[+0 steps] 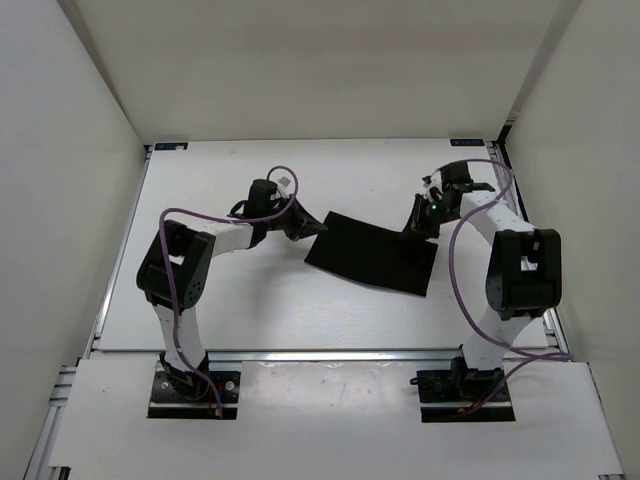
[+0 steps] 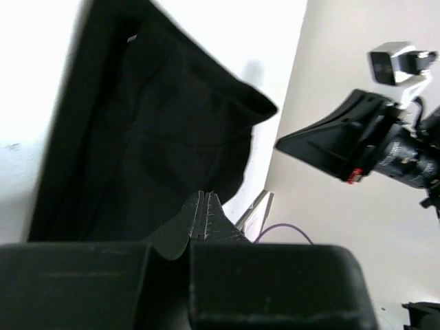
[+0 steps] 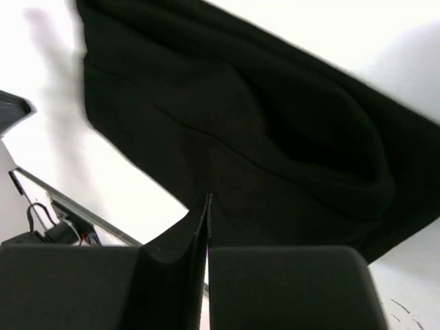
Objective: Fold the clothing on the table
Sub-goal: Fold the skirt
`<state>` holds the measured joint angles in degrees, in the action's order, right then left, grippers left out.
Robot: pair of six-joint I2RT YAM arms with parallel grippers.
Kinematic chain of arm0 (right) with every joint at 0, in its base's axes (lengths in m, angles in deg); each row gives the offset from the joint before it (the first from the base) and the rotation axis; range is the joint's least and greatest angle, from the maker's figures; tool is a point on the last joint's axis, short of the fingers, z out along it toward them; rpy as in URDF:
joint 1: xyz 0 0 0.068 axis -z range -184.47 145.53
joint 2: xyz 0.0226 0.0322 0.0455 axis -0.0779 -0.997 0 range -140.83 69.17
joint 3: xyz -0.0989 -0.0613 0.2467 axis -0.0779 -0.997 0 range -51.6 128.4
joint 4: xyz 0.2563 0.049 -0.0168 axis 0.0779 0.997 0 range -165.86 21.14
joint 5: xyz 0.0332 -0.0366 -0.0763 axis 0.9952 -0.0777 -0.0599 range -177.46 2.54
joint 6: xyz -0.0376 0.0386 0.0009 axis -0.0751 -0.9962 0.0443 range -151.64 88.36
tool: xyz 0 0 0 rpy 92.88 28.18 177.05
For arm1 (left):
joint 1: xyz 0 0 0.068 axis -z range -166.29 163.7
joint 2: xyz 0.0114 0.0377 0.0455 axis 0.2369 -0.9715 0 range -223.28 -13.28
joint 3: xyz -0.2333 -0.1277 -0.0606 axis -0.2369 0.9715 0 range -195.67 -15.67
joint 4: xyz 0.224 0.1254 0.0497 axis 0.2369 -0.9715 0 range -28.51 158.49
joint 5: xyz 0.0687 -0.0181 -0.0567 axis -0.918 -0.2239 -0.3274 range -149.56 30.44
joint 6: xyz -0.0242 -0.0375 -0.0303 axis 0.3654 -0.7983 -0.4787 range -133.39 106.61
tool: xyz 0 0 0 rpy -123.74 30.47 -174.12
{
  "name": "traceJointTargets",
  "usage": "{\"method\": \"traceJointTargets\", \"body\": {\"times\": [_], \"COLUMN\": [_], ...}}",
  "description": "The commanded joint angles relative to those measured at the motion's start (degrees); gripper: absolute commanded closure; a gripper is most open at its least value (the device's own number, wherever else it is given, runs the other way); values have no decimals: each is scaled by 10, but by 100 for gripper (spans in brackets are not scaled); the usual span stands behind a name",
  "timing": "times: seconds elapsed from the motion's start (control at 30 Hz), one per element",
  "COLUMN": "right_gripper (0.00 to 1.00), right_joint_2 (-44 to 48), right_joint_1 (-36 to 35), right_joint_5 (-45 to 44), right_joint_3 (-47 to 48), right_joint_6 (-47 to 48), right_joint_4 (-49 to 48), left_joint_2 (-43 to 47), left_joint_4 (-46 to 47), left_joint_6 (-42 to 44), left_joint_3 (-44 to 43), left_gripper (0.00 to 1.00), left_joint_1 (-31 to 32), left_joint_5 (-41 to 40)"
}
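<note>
A: Where does the clothing (image 1: 372, 255) lie?

B: On the white table (image 1: 250, 300), right of the middle and turned askew between the two arms. One far corner sits at the left gripper (image 2: 204, 206), the other at the right gripper (image 3: 208, 210).

A: And the jaws?

B: Both pairs are pressed together, tip to tip. The fingers are black against black cloth (a poor contrast from any camera), so whether a pinch of fabric is caught cannot be told. It may be, at either corner.

A: What else is hard to read?

B: Each wrist camera cuts the garment off at its frame edges, and the gripper's own body blocks the lower part of the view. The left wrist picture is also washed out by bright light.

A: How does the fabric look?

B: It is matte, soft, plain and roughly rectangular. A faint fold line runs across it, and one corner is humped up off the smooth tabletop
</note>
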<state>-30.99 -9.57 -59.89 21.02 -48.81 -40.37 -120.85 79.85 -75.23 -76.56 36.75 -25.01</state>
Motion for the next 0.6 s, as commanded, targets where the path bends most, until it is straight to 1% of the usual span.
{"method": "traceJointTargets", "body": {"times": [0.0, 0.2, 0.27, 0.3, 0.37, 0.47, 0.5, 0.57], "right_gripper": [100, 100, 100, 100, 100, 100, 99, 100], "right_joint_2": [-36, -81, -81, -79, -74, -56, -51, -40], "right_joint_1": [12, 46, 48, 70, 90, 111, 106, 100], "right_joint_5": [6, -30, -45, -50, -59, -35, -39, -42], "right_joint_3": [-35, -63, -72, -76, -86, -113, -112, -100], "right_joint_6": [-9, -4, -6, -3, -9, -28, -41, -37], "right_joint_4": [-14, -39, -47, -58, -71, -95, -87, -69], "left_joint_2": [-12, 2, 15, 18, 29, 35, 38, 38], "left_joint_4": [2, -3, -5, -5, -5, -3, -3, 1], "left_joint_6": [-2, 6, 10, 14, 15, 15, 16, 12], "left_joint_3": [4, 26, 36, 44, 55, 71, 72, 72], "left_gripper": [100, 100, 100, 100, 100, 100, 100, 100], "left_joint_1": [2, -10, -18, -20, -25, -32, -34, -35], "left_joint_5": [11, 12, 17, 11, 15, 11, 11, 11]}}
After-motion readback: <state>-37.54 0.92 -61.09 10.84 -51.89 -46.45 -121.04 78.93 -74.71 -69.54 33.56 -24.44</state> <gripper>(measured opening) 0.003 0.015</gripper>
